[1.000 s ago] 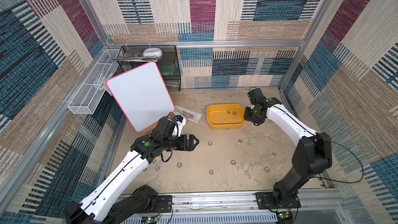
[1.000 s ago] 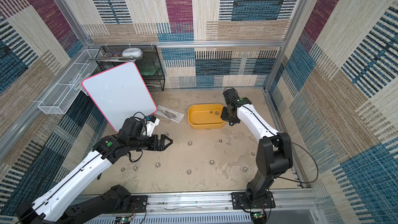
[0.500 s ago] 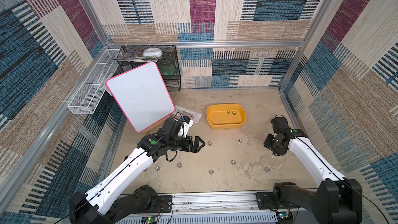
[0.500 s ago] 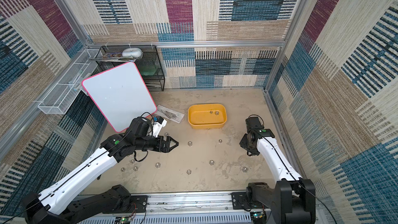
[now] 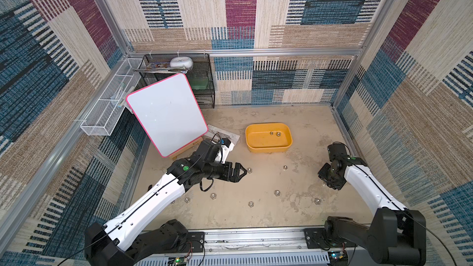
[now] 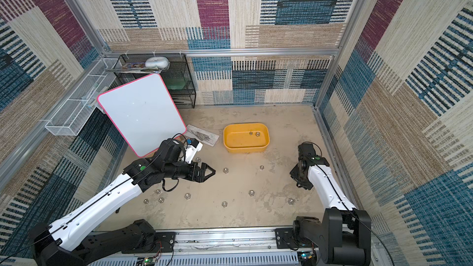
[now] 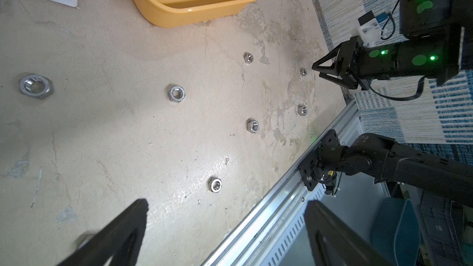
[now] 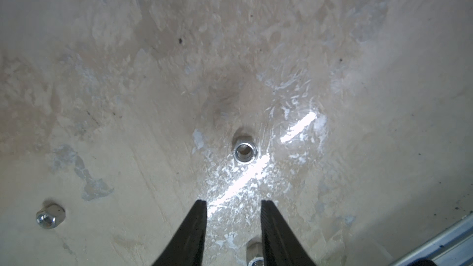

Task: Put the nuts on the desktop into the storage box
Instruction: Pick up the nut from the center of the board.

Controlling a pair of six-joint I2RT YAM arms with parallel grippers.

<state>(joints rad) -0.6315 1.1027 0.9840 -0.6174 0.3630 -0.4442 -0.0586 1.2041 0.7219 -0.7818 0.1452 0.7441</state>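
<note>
Woven patterned panels wall in a sandy, stained desktop. The box, yellow and shallow, stands on it toward the back wall. Two nuts lie inside the box, close to its far wall. The other nuts lie scattered on the desktop on the robot's side of the box, all apart from it. To the left of the box a sheet lies flat, and farther left a whiteboard leans tilted.

The left gripper hovers over the desktop to the near left of the box. Its jaws are spread wide and empty, and the left wrist view shows them far apart with desktop, a nut and the table's metal edge showing between. One nut lies near its tip in a top view.

The right gripper points down at the desktop to the near right of the box, well apart from it and close to the right wall. Its jaws stand narrowly parted and hold nothing. In the right wrist view a nut lies flat just ahead of the fingertips, hole up. Another shows blurred in the gap nearer the wrist, and I cannot tell whether it touches a finger.
</note>
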